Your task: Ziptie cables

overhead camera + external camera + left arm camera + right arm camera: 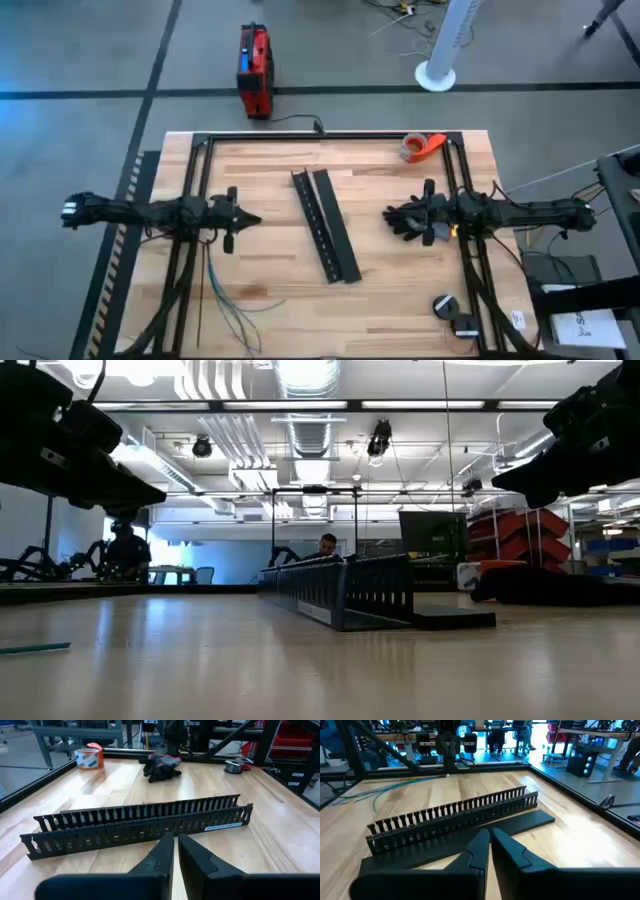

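Left gripper (250, 219) and right gripper (392, 214) both closed, empty, flanking slotted rails (325, 222). Cables (228, 305) loose near left arm, untouched.

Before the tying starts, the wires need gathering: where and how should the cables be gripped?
Probably near the upper end of the cables, just below the left gripper, where the strands run close together; lower down they fan apart. Come from straight above with the fingers across the strands, since they lie flat on the table.
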`<state>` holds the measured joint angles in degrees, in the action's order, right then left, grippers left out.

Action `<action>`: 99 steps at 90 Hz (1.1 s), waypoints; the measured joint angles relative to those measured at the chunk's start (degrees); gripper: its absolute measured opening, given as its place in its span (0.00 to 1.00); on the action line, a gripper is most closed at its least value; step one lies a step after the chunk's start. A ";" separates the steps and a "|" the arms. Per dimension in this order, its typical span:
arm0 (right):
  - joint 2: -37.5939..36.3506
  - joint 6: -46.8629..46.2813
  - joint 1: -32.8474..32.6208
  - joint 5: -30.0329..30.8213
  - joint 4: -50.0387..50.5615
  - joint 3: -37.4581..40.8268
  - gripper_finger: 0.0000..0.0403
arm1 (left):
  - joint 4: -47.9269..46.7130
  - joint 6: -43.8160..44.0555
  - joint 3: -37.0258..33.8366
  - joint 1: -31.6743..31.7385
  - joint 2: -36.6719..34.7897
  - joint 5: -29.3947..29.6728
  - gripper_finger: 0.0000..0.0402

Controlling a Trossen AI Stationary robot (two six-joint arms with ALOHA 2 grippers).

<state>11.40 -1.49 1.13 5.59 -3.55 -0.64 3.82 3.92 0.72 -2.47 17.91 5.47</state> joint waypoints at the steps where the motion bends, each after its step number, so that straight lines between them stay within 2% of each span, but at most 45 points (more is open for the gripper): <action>1: 0.00 0.00 0.01 0.01 0.00 -0.01 0.02 | 0.01 0.00 0.01 -0.01 0.00 -0.01 0.03; 56: 0.02 -0.22 0.01 -0.01 -0.21 0.00 0.02 | -0.01 0.00 -0.01 0.01 0.00 0.01 0.03; 61: 0.02 -4.47 0.00 -0.03 -1.23 0.00 0.02 | 0.01 0.02 -0.01 0.01 0.00 -0.01 0.03; 73: 0.02 -24.13 0.00 0.08 -1.97 -0.01 0.02 | 0.00 0.00 0.00 -0.01 0.00 0.00 0.03; 79: 0.17 -30.19 0.02 2.45 -5.04 0.00 0.02 | 0.01 0.00 0.00 0.00 0.00 -0.01 0.03; 90: 0.78 -31.90 0.02 6.21 -10.81 0.00 0.02 | -0.01 0.01 0.01 0.01 0.00 -0.01 0.03; 99: 0.88 -30.38 0.02 6.45 -14.12 0.00 0.02 | 0.01 0.02 0.01 -0.01 0.00 0.01 0.03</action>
<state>12.28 -31.86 1.15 12.04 -17.67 -0.64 3.84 3.95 0.73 -2.48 17.91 5.48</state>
